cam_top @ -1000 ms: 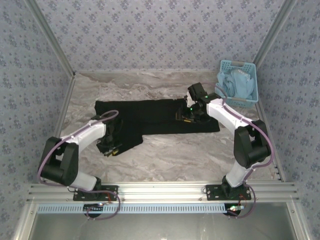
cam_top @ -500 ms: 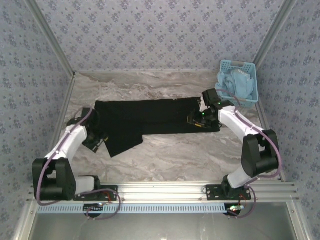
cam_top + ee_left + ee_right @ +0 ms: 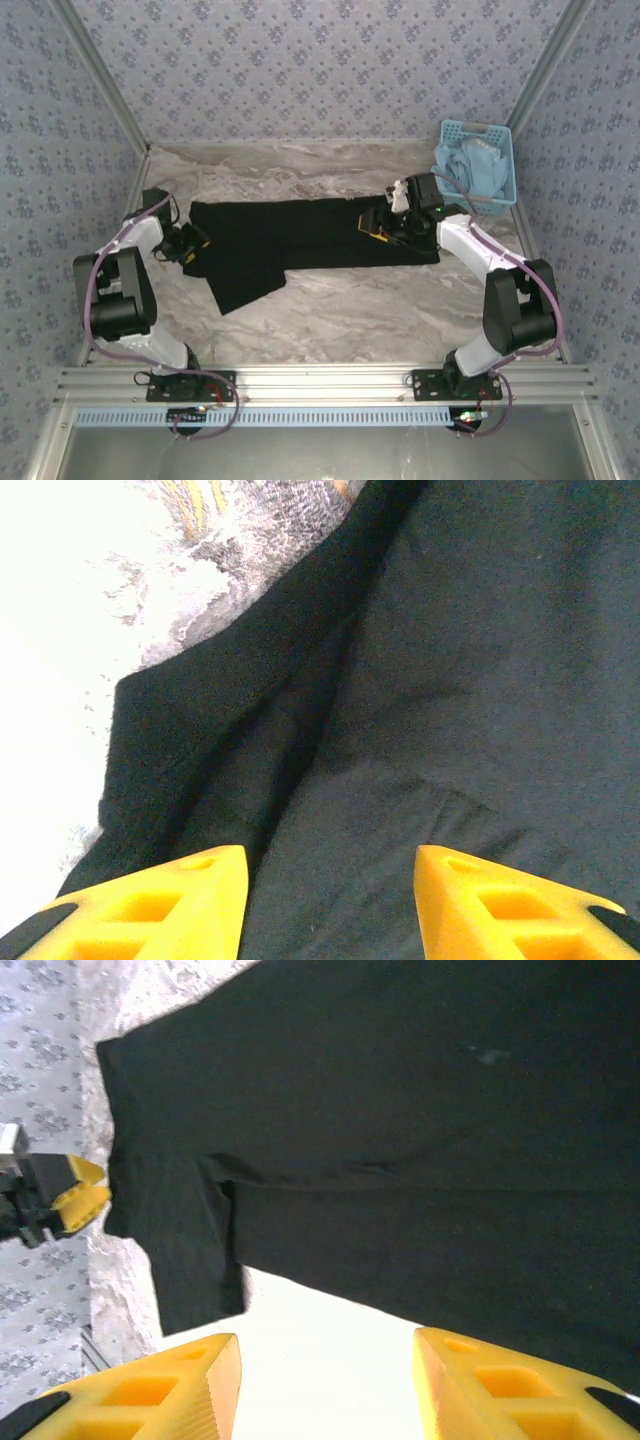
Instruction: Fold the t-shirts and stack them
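From above, the black t-shirt (image 3: pixel 310 232) lies flat across the middle of the table (image 3: pixel 340 310). It forms a long band running left to right, with one sleeve (image 3: pixel 245 285) sticking out toward me near its left end. My left jaws sit at the shirt's left edge and my right jaws hover over its right part. A blue basket (image 3: pixel 480 160) of pale blue cloth stands in the far right corner, apart from the shirt. The table is smooth grey marble, and patterned walls close it in on three sides.

At my left wrist, the jaws stand open with nothing between them. The yellow fingers (image 3: pixel 150 905) are just above the black cloth, where a soft ridge runs up it.

At my right wrist, the jaws are open and empty too. Bare table shows between them, and the shirt spreads out beyond.

I judge the shirt light, limp and thin. It will sag when lifted and slide easily on this surface. I would pinch it at the edge corners, both ends together, pressing right down to the table to catch the cloth.
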Controlling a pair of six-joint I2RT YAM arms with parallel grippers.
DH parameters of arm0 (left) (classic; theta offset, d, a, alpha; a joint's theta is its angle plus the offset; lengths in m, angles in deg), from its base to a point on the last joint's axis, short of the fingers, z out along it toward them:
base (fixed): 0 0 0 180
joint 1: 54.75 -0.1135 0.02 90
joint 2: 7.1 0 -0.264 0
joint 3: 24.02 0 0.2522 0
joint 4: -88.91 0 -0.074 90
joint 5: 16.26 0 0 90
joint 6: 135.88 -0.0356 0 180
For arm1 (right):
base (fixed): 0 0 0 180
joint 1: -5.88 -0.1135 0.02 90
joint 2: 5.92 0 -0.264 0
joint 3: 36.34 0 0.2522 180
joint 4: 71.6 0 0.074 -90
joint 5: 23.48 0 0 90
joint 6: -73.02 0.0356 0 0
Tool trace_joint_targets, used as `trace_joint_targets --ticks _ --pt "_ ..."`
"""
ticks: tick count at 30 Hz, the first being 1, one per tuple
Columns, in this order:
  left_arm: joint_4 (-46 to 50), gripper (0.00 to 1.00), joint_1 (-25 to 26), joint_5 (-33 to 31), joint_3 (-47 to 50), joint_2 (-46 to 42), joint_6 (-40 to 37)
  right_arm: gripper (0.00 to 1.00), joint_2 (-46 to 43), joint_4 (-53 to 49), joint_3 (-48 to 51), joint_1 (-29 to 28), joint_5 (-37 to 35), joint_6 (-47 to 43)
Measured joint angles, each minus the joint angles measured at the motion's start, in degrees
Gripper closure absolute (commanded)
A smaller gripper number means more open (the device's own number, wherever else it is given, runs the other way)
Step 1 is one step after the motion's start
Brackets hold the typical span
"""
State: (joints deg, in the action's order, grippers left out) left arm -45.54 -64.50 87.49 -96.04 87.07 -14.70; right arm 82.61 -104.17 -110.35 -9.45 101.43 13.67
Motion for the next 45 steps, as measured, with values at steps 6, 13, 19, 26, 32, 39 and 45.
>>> trace_joint_targets --ticks 6,13,19,26,32,39,45 --pt "-0.17 0.64 0.09 0.0 0.0 0.68 -2.16 0.5 0.09 1.99 0.11 0.0 0.92 1.99" --pt "-0.22 0.74 0.94 -0.04 -0.11 3.63 -3.37 0.51 1.53 2.36 0.09 0.0 0.96 2.62" --pt "1.16 0.67 1.64 -1.64 -0.61 4.37 -4.22 0.51 1.79 2.36 0.04 0.0 0.96 2.84" --pt "3.06 0.62 2.93 -4.85 -0.72 1.57 -5.25 0.51 1.79 2.36 0.0 0.0 0.94 2.86" --pt "2.54 0.65 2.93 -5.03 -0.57 2.78 -5.25 0.52 1.99 2.32 -0.28 0.0 0.94 2.99" --pt "2.62 0.71 2.93 -5.33 -0.57 4.42 -5.2 0.52 2.01 2.32 -0.46 0.0 0.94 2.99" --pt "2.6 0.87 3.04 -5.44 -0.61 4.28 -4.96 0.52 2.01 2.32 -0.46 0.0 0.94 3.04"
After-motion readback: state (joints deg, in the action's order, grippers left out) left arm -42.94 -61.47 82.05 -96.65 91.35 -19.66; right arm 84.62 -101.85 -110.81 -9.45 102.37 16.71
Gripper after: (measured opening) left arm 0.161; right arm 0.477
